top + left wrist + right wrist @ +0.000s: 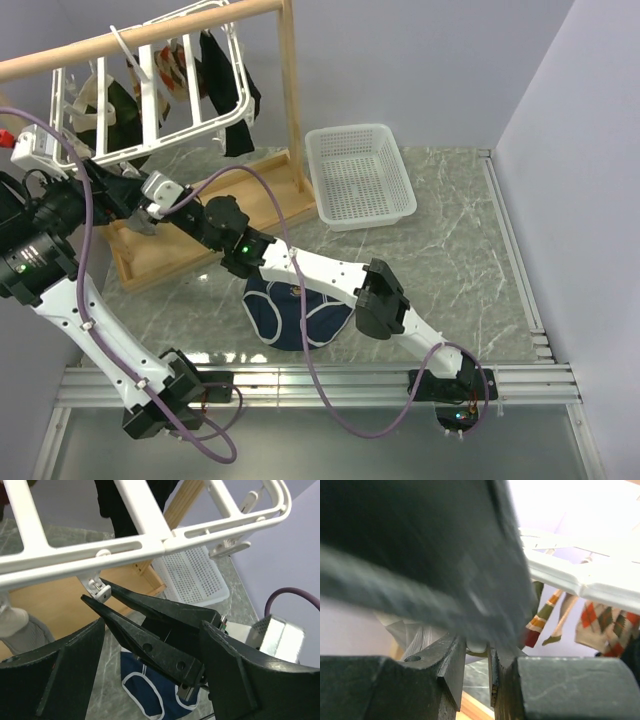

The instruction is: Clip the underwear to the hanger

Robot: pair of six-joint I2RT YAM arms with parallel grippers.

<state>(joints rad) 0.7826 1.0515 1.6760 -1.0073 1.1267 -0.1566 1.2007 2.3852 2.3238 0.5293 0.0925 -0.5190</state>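
Navy-blue white-trimmed fabric briefs [270, 315] lie spread flat on grey marble table [450, 250], long axis left-right, apart from white plastic grid hanger [165, 542]; left gripper [152, 630] jaws wide, right gripper [94, 592] pinching a small white dangling clip [476, 646].

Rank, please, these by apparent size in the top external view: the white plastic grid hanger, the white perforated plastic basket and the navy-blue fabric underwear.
1. hanger: largest, though it hangs nearer the camera.
2. basket.
3. underwear: smallest as seen, though the right arm hides part of it.
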